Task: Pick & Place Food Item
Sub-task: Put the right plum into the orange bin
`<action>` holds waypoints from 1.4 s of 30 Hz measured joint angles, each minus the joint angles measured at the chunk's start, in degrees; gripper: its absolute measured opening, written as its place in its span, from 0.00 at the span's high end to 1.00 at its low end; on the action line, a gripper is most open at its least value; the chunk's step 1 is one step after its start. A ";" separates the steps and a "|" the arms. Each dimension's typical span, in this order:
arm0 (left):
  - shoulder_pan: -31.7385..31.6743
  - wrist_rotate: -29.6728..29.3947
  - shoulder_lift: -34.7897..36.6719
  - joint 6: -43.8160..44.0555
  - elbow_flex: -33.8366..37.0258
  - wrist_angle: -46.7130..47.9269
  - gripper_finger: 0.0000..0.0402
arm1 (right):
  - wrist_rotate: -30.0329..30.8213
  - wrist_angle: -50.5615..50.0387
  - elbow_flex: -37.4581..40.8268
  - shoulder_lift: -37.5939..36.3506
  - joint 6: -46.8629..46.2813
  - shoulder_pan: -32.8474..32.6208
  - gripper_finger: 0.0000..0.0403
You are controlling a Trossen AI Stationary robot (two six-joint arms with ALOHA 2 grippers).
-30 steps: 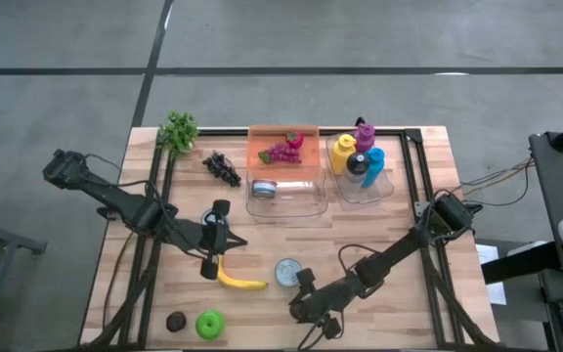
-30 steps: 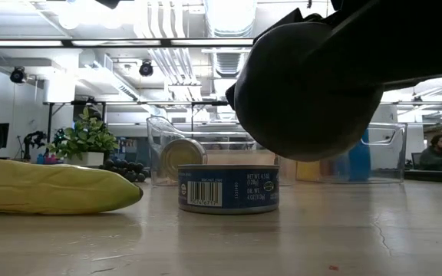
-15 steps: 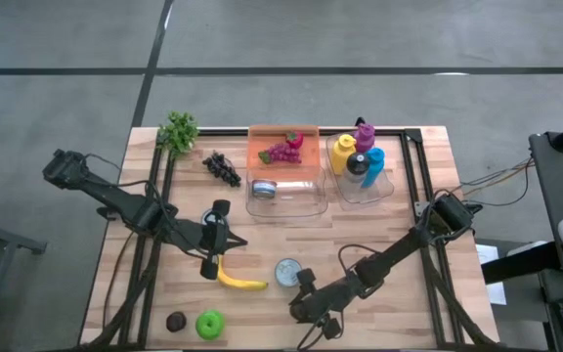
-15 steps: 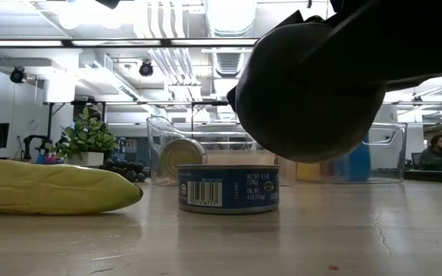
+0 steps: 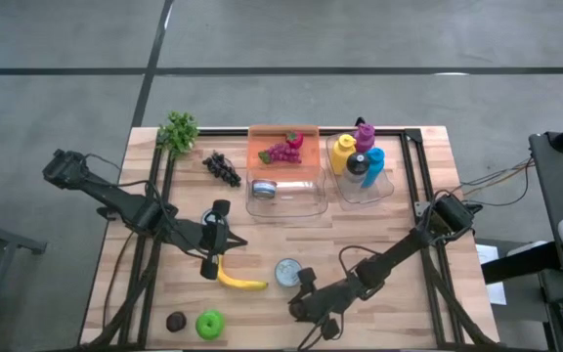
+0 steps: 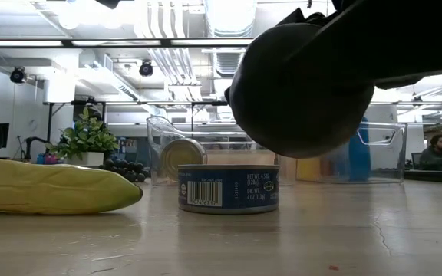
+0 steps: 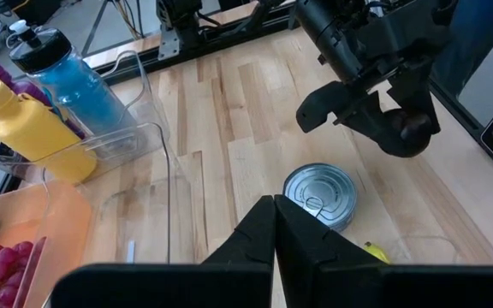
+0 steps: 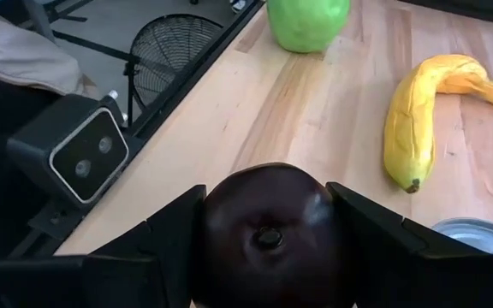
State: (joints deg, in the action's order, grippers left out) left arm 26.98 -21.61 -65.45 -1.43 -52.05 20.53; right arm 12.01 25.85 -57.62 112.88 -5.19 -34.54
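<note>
A dark purple, round fruit [image 8: 268, 231] sits between the fingers of my right gripper [image 8: 266, 195], which is shut on it near the table's near edge, right of the banana [image 5: 239, 282]. The left wrist view shows the same fruit [image 7: 405, 128] just beyond a tin can [image 7: 319, 195] that stands on the table. My left gripper [image 7: 274, 201] is shut and holds nothing. It hangs over the table's left half, above the banana's far end [image 5: 221, 262]. My right gripper pinches the dark fruit by two opposite sides [image 8: 210, 224] between its two fingers [image 8: 366, 231]; the fruit's dimple faces back toward the wrist. The fingers slant down toward the table's near left. The fruit [image 6: 305, 92] is lifted clear of the table top.
A green apple [image 5: 209, 324] and a small dark item [image 5: 175, 321] lie at the near left. Far side: a clear bin [image 5: 313, 200] with an orange tray, grapes and a can, a bin of bottles [image 5: 362, 164], dark grapes [image 5: 222, 168] and greens [image 5: 178, 131].
</note>
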 joint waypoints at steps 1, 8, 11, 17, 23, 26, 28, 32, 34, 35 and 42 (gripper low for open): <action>0.00 -0.02 0.00 0.00 0.00 0.02 0.98 | 0.00 0.01 -0.22 0.00 -0.01 -0.02 0.47; 0.04 -0.01 0.00 0.00 0.00 0.04 0.98 | 0.02 -0.09 -1.81 0.00 0.81 -0.11 0.47; 0.04 -0.02 0.00 0.00 0.00 0.04 0.98 | 0.02 -0.37 -2.29 0.00 0.89 -0.11 0.47; 0.04 0.00 0.00 0.00 0.00 0.07 0.98 | 0.02 -0.82 -2.98 0.00 0.87 -0.11 0.47; 0.04 0.00 0.00 0.00 0.00 0.09 0.98 | 0.02 -1.64 -3.11 0.00 0.81 -0.11 0.47; 0.04 0.00 0.00 0.00 -0.01 0.09 0.98 | 0.02 -1.66 -3.11 -0.19 0.79 -0.17 0.46; 0.04 -0.02 0.00 0.00 0.00 0.09 0.98 | 0.03 -1.74 -3.11 -0.71 0.69 -0.30 0.46; 0.04 -0.01 0.00 0.00 0.00 0.14 0.98 | 0.13 -2.08 -3.11 -2.18 0.68 -0.76 0.46; 0.04 0.00 0.00 0.00 0.00 0.15 0.98 | 0.15 -2.21 -3.11 -3.23 0.68 -1.01 0.46; 0.04 0.00 0.00 0.00 0.00 0.23 0.98 | 0.15 -2.54 -3.11 -3.92 0.74 -1.12 0.46; 0.04 0.00 -0.02 0.00 -0.01 0.31 0.98 | 1.13 -3.15 -3.08 -6.56 0.40 -1.22 0.46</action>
State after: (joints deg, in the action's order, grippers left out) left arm 27.02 -21.61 -65.47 -1.43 -52.06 20.84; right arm 13.14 22.70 -60.70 106.32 -4.79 -35.77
